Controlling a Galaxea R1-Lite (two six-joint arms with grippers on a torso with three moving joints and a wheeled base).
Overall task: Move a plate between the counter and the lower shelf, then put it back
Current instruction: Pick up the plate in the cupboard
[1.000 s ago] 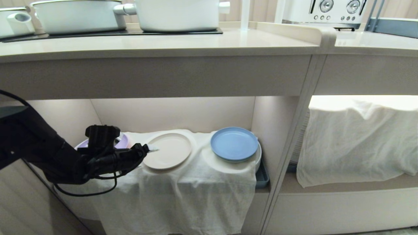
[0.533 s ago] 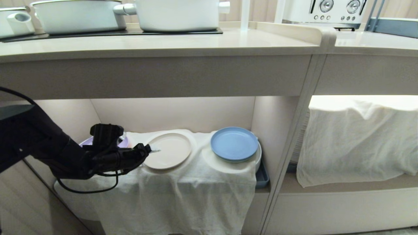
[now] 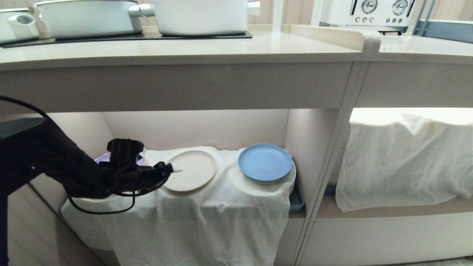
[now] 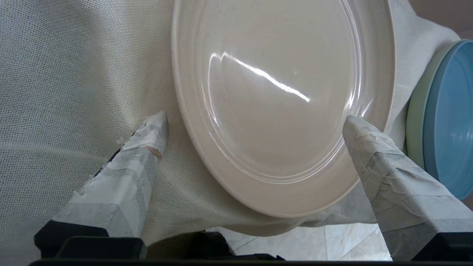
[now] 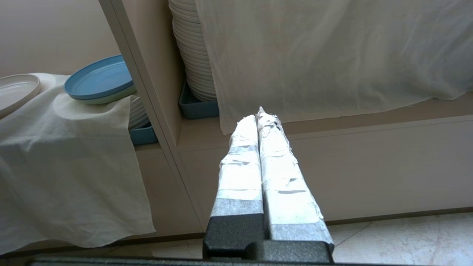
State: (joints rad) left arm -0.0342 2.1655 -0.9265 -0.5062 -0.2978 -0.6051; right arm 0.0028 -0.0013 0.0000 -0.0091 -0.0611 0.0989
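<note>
The cream plate (image 3: 192, 170) (image 4: 281, 92) lies flat on the wrinkled white cloth (image 3: 207, 214) inside the lower shelf (image 3: 192, 129), under the counter (image 3: 184, 48). My left gripper (image 3: 173, 170) (image 4: 255, 122) is open at the plate's left rim. One taped finger (image 4: 147, 140) rests over the cloth beside the rim, the other (image 4: 369, 147) reaches over the rim's edge. Nothing is clamped. My right gripper (image 5: 260, 114) is shut and empty, parked low before the right cubby, out of the head view. From there the plate (image 5: 14, 88) shows at the far edge.
A blue plate (image 3: 264, 162) sits on the right hump, a lilac plate (image 3: 100, 159) behind my left wrist. White pots (image 3: 199, 16) stand on the cooktop. The right cubby holds a cloth (image 3: 402, 162), stacked white plates (image 5: 192, 48) and a blue tray (image 5: 197, 107).
My left arm has edged right a little, bringing the open fingers closer onto the plate's left rim. The plate and the right arm have not moved.
</note>
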